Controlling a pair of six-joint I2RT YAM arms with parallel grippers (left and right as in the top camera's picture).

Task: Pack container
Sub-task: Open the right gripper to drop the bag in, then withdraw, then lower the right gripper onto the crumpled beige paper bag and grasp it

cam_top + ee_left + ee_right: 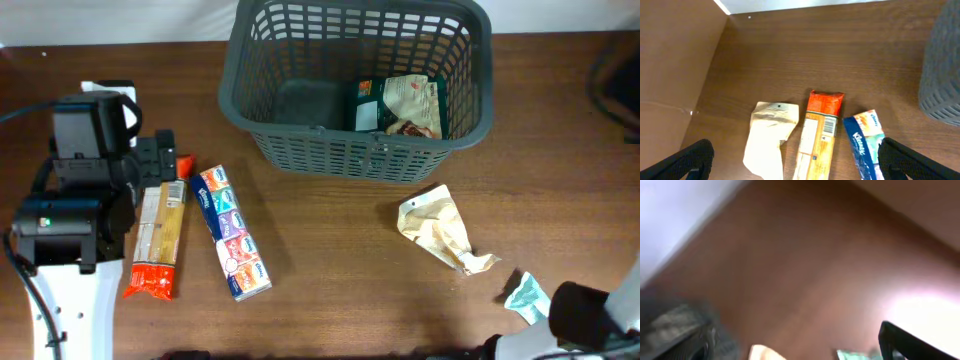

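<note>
Your left fingers hang spread wide at the bottom of the wrist frame, over the pasta packet. Come straight down and close across its narrow width, clear of the tissue pack just beside it. Right fingers, blurred, look spread too. Carry to the container, upper middle of the overhead frame on the bench, lifting clear of its rim.
</note>
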